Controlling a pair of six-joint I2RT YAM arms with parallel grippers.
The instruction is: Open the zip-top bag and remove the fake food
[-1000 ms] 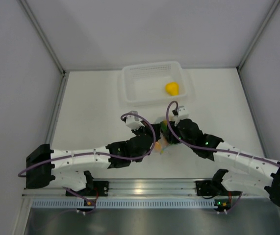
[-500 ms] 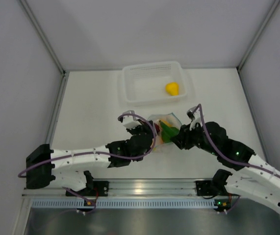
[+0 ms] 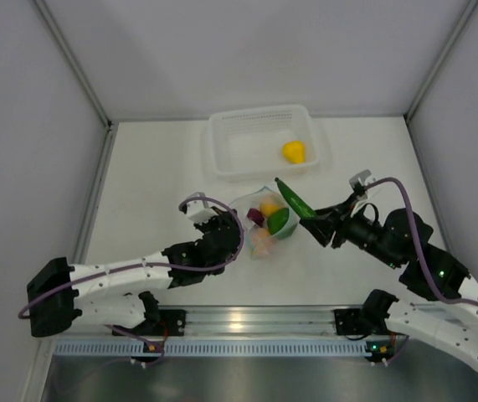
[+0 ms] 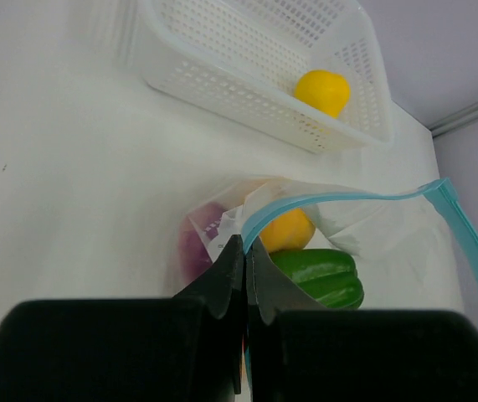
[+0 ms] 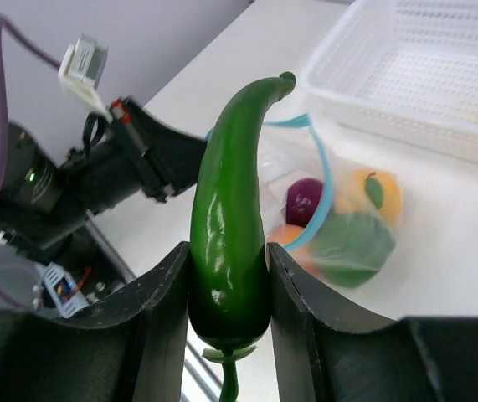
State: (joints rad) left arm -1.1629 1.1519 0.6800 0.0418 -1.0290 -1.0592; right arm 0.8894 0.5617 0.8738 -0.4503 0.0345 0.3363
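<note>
The zip-top bag (image 3: 254, 203) lies mid-table with its blue zip strip (image 4: 339, 199) open. My left gripper (image 4: 244, 251) is shut on the near side of that strip, at the bag's left (image 3: 240, 234). Inside the bag I see a green pepper (image 4: 318, 276), a yellow-orange piece (image 4: 287, 230) and a purple piece (image 5: 305, 199). My right gripper (image 5: 228, 276) is shut on a slim green chili (image 5: 230, 193). It holds the chili in the air just right of the bag (image 3: 312, 220). The chili (image 3: 294, 198) points toward the back left.
A white mesh basket (image 3: 222, 142) stands behind the bag at the back of the table. It holds a yellow pepper (image 3: 294, 152). Grey walls close in both sides. The metal rail with the arm bases (image 3: 247, 320) runs along the near edge.
My right gripper has drawn the green chili out of the bag and pulled back to the right. The left arm has shifted left while keeping hold of the bag's strip, so the mouth now gapes wider.
</note>
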